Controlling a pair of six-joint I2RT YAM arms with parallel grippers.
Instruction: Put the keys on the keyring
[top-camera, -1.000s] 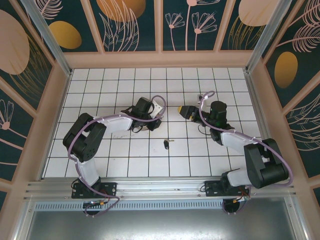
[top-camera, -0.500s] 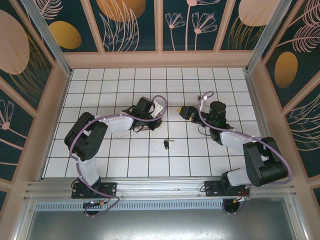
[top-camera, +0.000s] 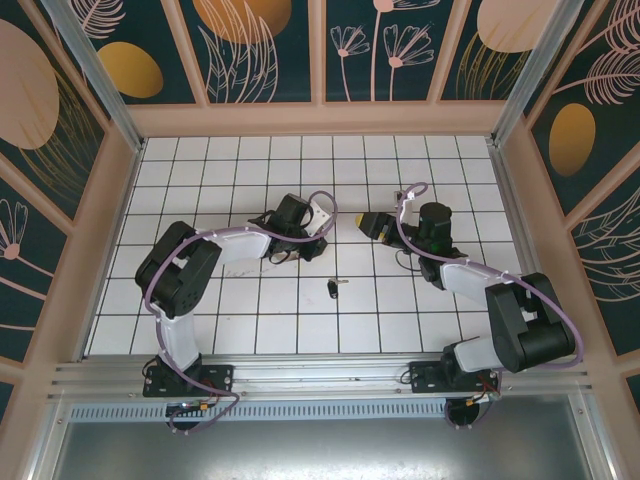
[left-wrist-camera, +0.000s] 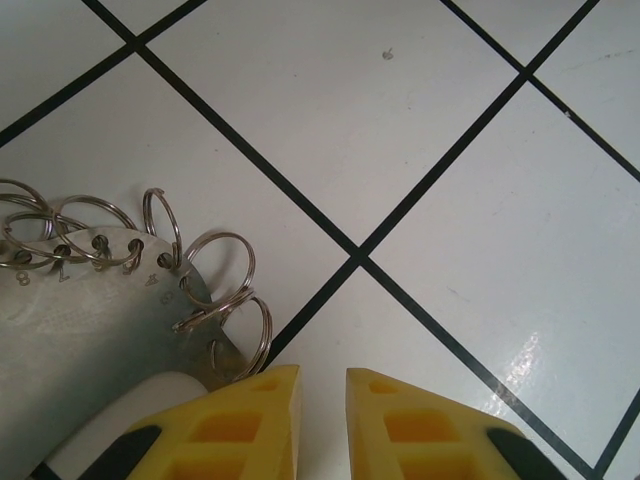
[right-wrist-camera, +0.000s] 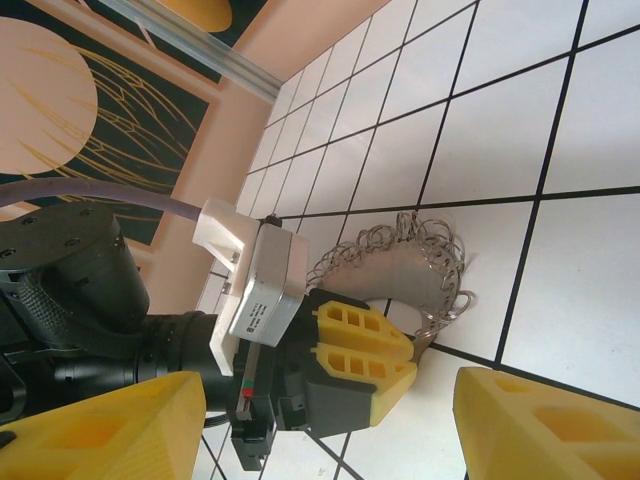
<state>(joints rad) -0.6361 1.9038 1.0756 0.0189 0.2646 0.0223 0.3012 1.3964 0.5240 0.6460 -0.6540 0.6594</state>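
Observation:
The keyring (left-wrist-camera: 80, 310) is a curved grey metal plate with several small wire rings along its edge, flat on the tiles; it is also in the right wrist view (right-wrist-camera: 400, 265). My left gripper (left-wrist-camera: 323, 385) is down at the plate's end, shut to a narrow slit with only floor in it. Its left finger (left-wrist-camera: 240, 410) overlaps the plate's tip. The key (top-camera: 333, 288), black-headed with a short silver blade, lies alone on the floor nearer the arm bases. My right gripper (top-camera: 371, 222) hovers open, facing the left gripper's fingers (right-wrist-camera: 365, 350).
White tiled floor (top-camera: 250, 170) bounded by pinkish walls (top-camera: 320, 118) on three sides. A purple cable (top-camera: 410, 195) loops over the right wrist. Both arm bases stand on the rail (top-camera: 320, 375) at the near edge.
The left wrist has edged slightly to the right over the keyring. The right arm and the key have stayed put.

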